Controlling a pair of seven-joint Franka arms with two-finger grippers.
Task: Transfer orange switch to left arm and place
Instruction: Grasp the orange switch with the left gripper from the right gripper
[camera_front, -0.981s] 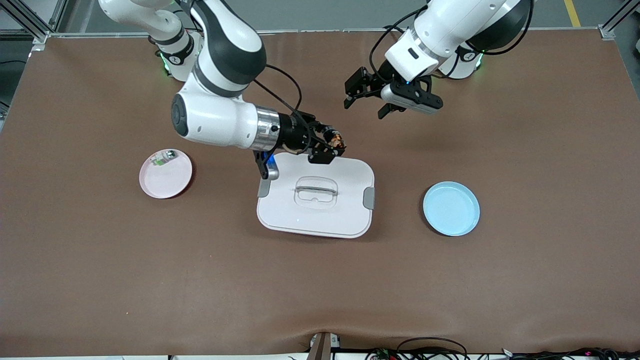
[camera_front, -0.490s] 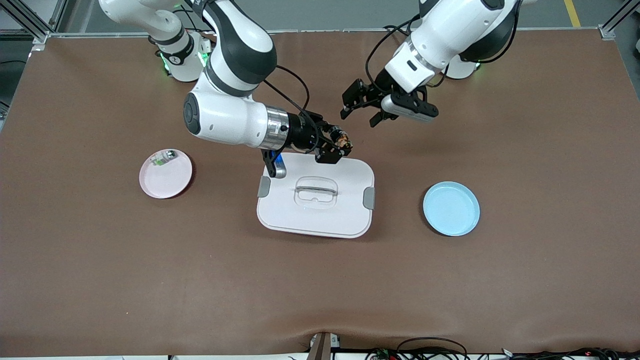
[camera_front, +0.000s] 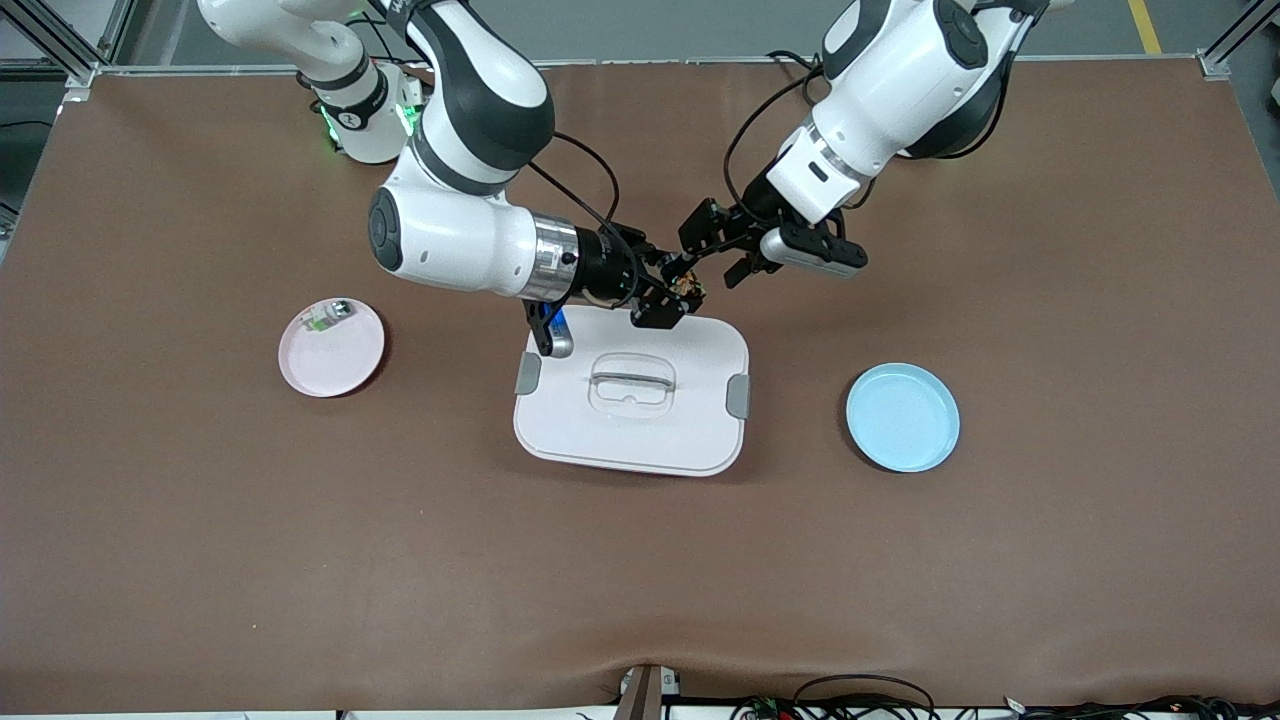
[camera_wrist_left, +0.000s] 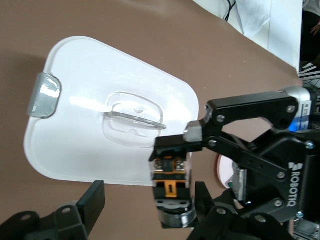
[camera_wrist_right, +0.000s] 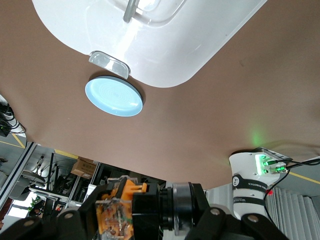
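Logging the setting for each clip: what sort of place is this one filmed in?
Most likely a robotics lab or test cell: two robot arms bolted along one brown-covered table, an aluminium frame at its corners, and loose cables at the table's near edge.

I see the left gripper (camera_front: 700, 262) come in from over bare table to the switch (camera_front: 688, 287), its fingers (camera_wrist_left: 92, 200) now on either side of it. My right gripper (camera_front: 668, 290) shifts slightly toward the left arm's end.
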